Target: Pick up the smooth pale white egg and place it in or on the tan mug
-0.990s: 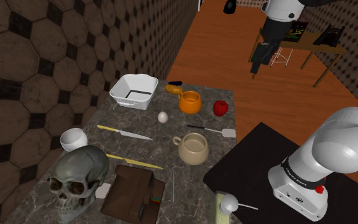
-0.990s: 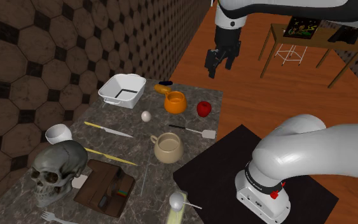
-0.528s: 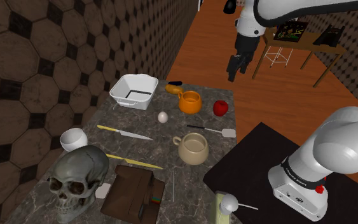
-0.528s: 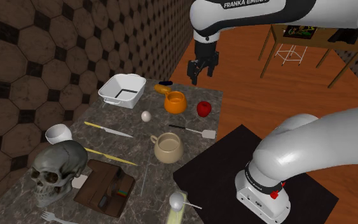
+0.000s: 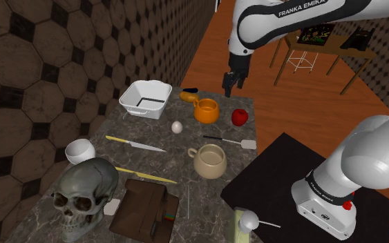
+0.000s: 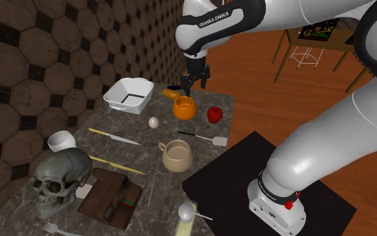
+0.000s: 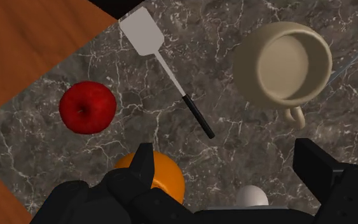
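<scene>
Mug (image 5: 209, 161) empty. Egg (image 5: 177, 127) lies on counter (image 5: 144, 131) between dish (image 5: 145, 98) and mug, touching neither; I cannot tell its long axis. Gripper (image 5: 231, 84) hovers over orange cup (image 5: 206, 110), fingers apart.

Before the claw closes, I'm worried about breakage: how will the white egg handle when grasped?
The egg looks smooth and rounded, so it may slip from a pinch or roll if nudged; nothing on the tabletop braces it. Being an egg, it's probably light and fragile.

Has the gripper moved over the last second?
Yes. In the shoulder view the gripper went leftward, from by the side table toward the orange mug.
</scene>
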You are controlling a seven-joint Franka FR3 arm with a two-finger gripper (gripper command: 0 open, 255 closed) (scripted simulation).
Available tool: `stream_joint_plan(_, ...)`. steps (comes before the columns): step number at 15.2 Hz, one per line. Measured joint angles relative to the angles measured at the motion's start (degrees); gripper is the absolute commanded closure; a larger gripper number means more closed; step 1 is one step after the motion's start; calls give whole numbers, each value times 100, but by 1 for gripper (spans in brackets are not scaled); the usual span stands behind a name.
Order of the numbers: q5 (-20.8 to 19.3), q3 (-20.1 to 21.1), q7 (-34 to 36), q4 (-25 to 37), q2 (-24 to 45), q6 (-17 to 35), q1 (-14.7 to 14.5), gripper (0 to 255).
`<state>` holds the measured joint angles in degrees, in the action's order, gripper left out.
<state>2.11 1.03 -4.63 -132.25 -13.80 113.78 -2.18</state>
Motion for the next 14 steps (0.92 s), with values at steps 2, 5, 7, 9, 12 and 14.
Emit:
stream_joint_plan(2,35,42,15,241,469,184,-42,0)
stream_joint_plan(5,72,94,19,587,1153,452,-94,0)
stream_joint_plan(7,93,134,33,880,1609,569,-133,0)
stream_joint_plan(9,112,183,68,1146,2058,708,-185,0)
stream_joint_plan(12,113,215,56,1714,2742,753,-222,0)
stream_joint_plan(14,117,263,111,2062,3179,797,-289,0)
